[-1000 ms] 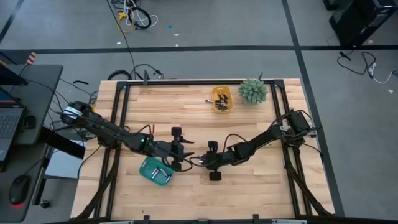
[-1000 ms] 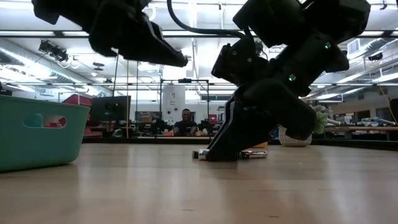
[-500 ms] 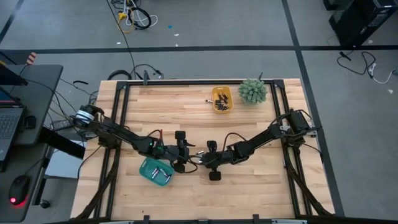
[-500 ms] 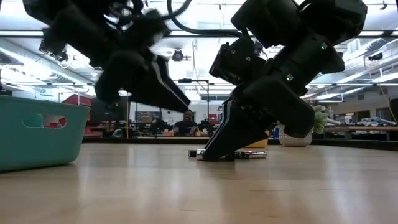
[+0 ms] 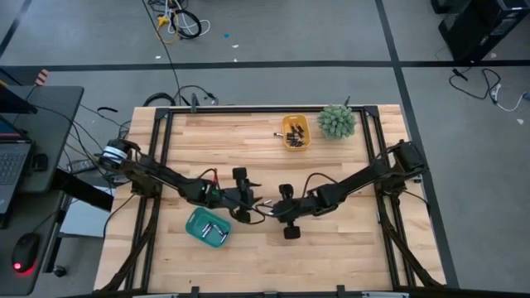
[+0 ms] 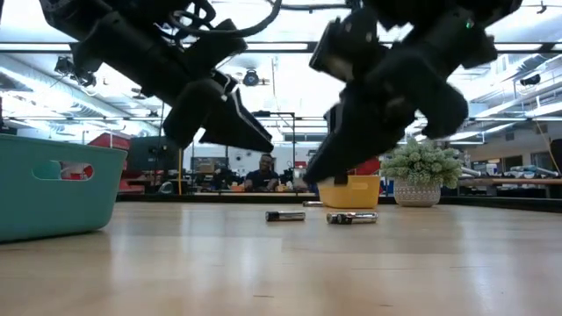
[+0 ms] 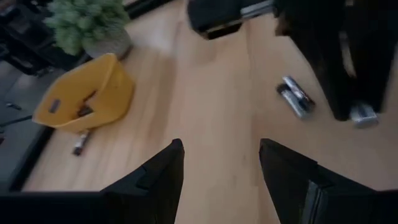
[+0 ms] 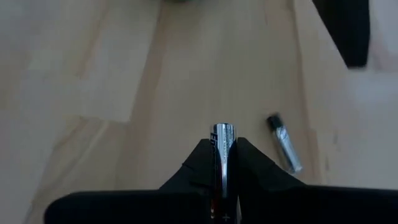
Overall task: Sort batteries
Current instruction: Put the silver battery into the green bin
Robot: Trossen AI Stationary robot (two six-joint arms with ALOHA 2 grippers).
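The right tool [image 8: 224, 163] is raised off the bench [image 5: 348, 248], clamping one battery [image 8: 222, 144] upright between its fingers. Another battery [image 8: 285, 142] lies on the wood just beside it. The left tool [image 7: 221, 163], close by, has its fingers partly open and empty.

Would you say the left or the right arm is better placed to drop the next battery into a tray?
Right: the right gripper already clamps a battery; the left gripper hangs open and empty.
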